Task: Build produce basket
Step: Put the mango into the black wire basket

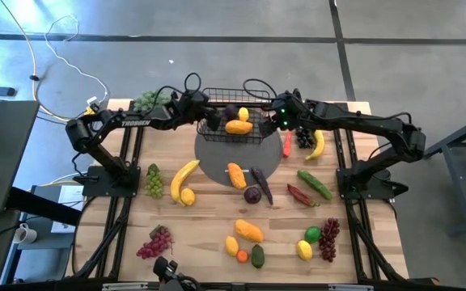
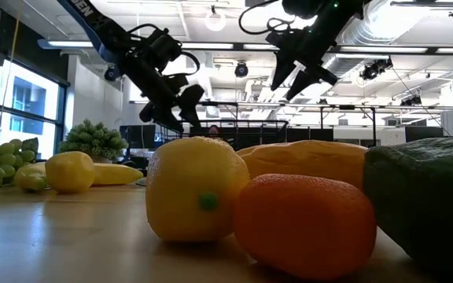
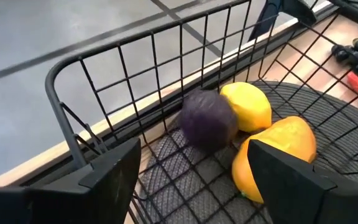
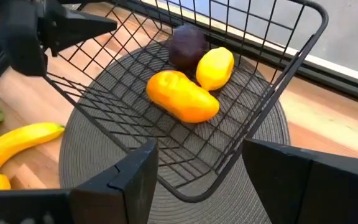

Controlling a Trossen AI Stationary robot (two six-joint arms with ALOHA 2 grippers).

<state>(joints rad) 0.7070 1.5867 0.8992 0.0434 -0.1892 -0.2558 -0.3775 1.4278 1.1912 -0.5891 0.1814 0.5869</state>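
The black wire basket [image 1: 235, 120] stands on the dark round mat [image 1: 217, 159] at the table's far middle. In it lie an orange mango [image 4: 182, 96], a yellow lemon [image 4: 215, 68] and a dark purple round fruit [image 4: 187, 45]. My left gripper [image 1: 210, 118] hovers open at the basket's left end; in its wrist view [image 3: 191, 180] its fingers stand on either side of the left wall. My right gripper [image 1: 277, 121] hovers open at the basket's right end, its fingers on either side of the right wall [image 4: 272, 99]. More produce lies loose on the table.
Loose on the table lie a banana [image 1: 186, 174], green grapes [image 1: 154, 179], a mango [image 1: 236, 175], an eggplant [image 1: 261, 183], a cucumber [image 1: 314, 183], a chili [image 1: 300, 194] and a second banana [image 1: 318, 144]. A lemon [image 2: 199, 189] and an orange [image 2: 305, 224] lie near the front edge. A leafy bunch [image 1: 152, 99] is far left.
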